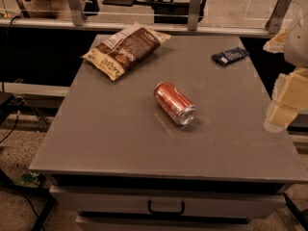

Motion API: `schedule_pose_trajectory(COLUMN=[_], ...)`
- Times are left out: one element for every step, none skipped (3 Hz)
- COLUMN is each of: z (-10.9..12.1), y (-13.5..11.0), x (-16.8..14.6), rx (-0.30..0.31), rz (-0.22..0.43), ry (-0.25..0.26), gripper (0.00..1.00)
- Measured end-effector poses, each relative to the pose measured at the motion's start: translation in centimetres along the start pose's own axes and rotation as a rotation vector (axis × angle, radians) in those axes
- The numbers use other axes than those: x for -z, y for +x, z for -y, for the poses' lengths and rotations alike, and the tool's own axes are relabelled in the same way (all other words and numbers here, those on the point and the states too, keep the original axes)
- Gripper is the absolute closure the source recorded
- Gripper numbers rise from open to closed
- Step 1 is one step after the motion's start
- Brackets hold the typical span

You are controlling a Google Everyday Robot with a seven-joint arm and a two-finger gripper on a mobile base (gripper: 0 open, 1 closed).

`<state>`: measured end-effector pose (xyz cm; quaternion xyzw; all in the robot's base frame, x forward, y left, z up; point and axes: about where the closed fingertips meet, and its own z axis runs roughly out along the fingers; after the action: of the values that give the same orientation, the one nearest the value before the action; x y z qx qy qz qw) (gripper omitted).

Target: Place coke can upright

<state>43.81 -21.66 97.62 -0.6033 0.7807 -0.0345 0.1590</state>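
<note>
The coke can (173, 103) is red with silver ends and lies on its side near the middle of the grey table (120, 138), its silver end facing front right. My gripper (285, 100) is cream-coloured and hangs at the right edge of the view, above the table's right edge and well right of the can. Nothing is in it.
A brown-and-cream snack bag (124, 49) lies at the back left of the table. A small dark blue packet (230, 56) lies at the back right. A drawer handle (166, 209) shows below the front edge. A railing with metal posts runs behind the table.
</note>
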Motion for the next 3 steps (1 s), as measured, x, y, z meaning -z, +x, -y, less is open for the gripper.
schedule_pose_trajectory(z=[0.0, -0.1, -0.3], y=[0.0, -1.2, -3.7], x=[0.0, -0.5, -2.2], rx=[0.000, 0.002, -0.004], rz=[0.000, -0.008, -0.021], ry=[0.000, -0.015, -0.061], gripper=[0.00, 0.00, 0.00])
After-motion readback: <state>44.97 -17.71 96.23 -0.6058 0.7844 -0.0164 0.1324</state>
